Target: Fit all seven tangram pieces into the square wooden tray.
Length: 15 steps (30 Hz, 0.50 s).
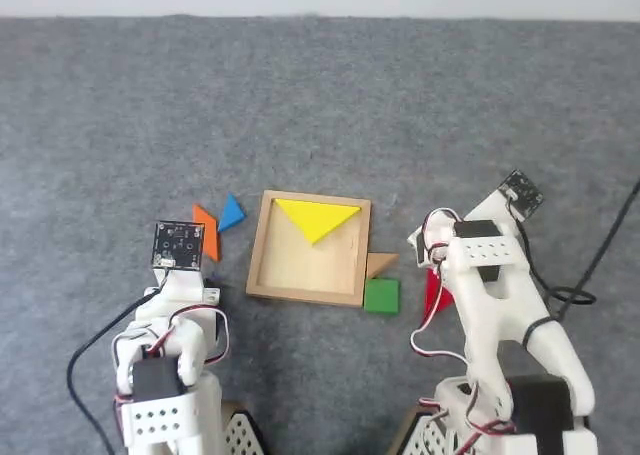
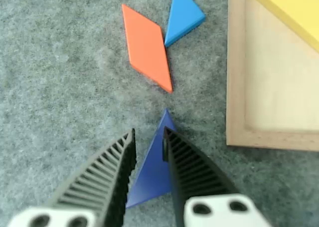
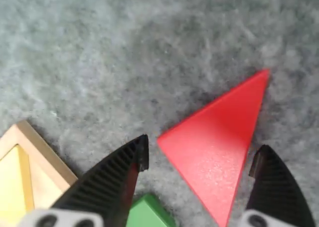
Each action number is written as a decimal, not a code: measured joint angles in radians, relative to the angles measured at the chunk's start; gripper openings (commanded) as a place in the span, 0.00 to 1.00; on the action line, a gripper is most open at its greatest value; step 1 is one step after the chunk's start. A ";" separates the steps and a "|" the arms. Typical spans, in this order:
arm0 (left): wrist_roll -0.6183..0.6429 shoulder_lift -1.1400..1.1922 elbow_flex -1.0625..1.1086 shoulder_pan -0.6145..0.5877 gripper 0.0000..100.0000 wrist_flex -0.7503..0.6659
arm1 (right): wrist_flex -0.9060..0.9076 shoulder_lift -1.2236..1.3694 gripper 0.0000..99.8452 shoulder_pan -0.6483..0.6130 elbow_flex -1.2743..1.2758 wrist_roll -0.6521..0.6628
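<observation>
Left of the wooden tray (image 1: 300, 294), the left gripper (image 2: 148, 133) is narrowly parted over a dark blue triangle (image 2: 151, 178). Right of the tray, the right gripper (image 3: 202, 147) is spread wide around the red triangle (image 3: 222, 137).

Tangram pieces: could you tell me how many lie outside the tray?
6: orange piece and light blue triangle left of the tray; dark blue triangle under the left gripper; brown triangle and green square right of the tray; red triangle under the right gripper.
</observation>
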 measured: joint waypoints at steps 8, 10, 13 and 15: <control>0.000 0.000 0.000 0.000 0.09 0.000 | 0.000 0.000 0.29 -0.002 0.000 0.011; 0.000 0.000 0.000 0.000 0.09 0.000 | 0.000 0.002 0.29 -0.002 0.000 0.026; 0.000 0.000 0.000 0.000 0.09 0.000 | 0.000 0.037 0.29 0.000 0.000 0.048; 0.000 0.000 0.000 0.000 0.09 0.000 | 0.000 0.081 0.29 -0.006 -0.006 0.057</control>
